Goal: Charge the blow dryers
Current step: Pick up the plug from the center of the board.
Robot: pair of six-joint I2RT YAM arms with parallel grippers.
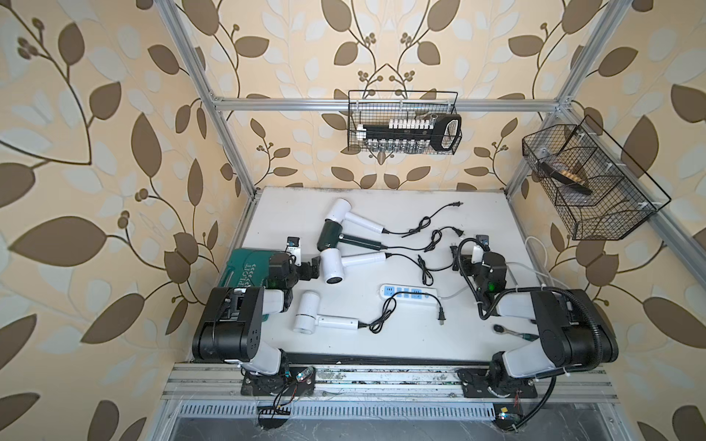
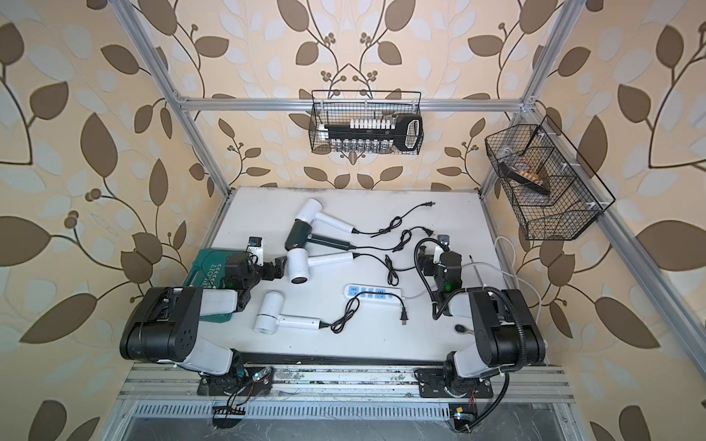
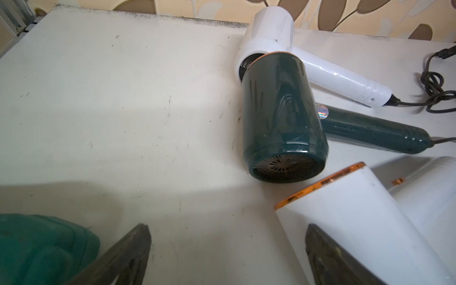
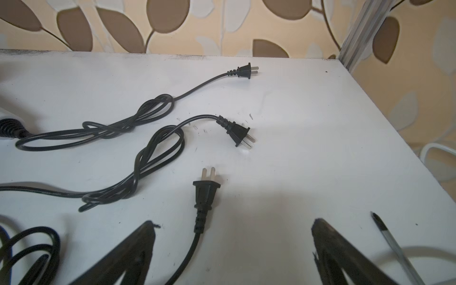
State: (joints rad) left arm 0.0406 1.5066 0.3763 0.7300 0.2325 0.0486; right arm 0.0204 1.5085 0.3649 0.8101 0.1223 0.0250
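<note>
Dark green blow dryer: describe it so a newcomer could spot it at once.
On the white table, three blow dryers lie clustered in the far half. The dark green blow dryer is the middle one, flanked by white dryers. Only it has a dark body; every other dryer is white.

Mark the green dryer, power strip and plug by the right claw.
green dryer (image 1: 329, 236): in a top view, head.
power strip (image 1: 410, 293): in a top view, socket row.
plug (image 4: 206, 192): right wrist view, black body.

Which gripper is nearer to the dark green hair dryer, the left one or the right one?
Left. The left gripper sits open close to the head of the dark green hair dryer. The right gripper, also open, is across the white table by the black plugs.
</note>
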